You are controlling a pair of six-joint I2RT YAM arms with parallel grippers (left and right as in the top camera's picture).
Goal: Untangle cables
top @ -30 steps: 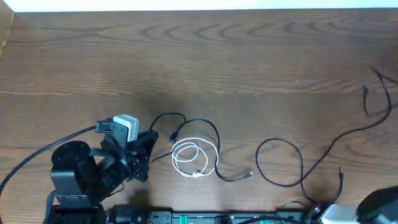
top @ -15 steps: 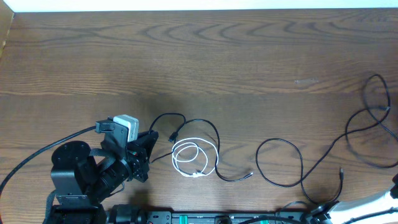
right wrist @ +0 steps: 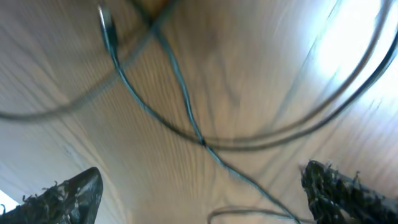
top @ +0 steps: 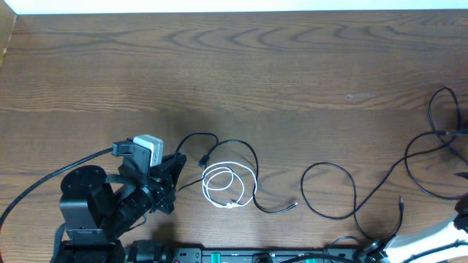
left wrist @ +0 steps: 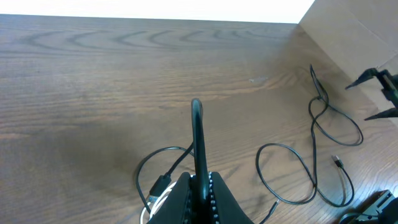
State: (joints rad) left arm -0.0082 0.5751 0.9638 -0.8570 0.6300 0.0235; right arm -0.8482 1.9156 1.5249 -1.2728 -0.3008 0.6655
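Note:
A white cable [top: 221,186] lies coiled near the table's front, with a short black cable [top: 255,175] looped around and over it. My left gripper [top: 178,159] hovers just left of this pile, shut with nothing between its fingers [left wrist: 196,106]; the short black cable [left wrist: 140,174] and white cable [left wrist: 147,211] lie below them. A long black cable [top: 355,191] runs from a loop at centre right to more loops at the right edge [top: 431,109]. My right gripper [top: 463,153] hangs open over those loops; the blurred cable [right wrist: 186,118] passes under the gap [right wrist: 205,199].
The left arm's base and its thick black wire [top: 44,183] fill the front left corner. A dark rail with electronics [top: 219,256] runs along the front edge. A cardboard wall [left wrist: 348,37] stands at the far right.
My right gripper has opened and let go of the long black cable's end, which dropped into loops at the right edge. The right arm moved down and to the left. The left arm stayed still.

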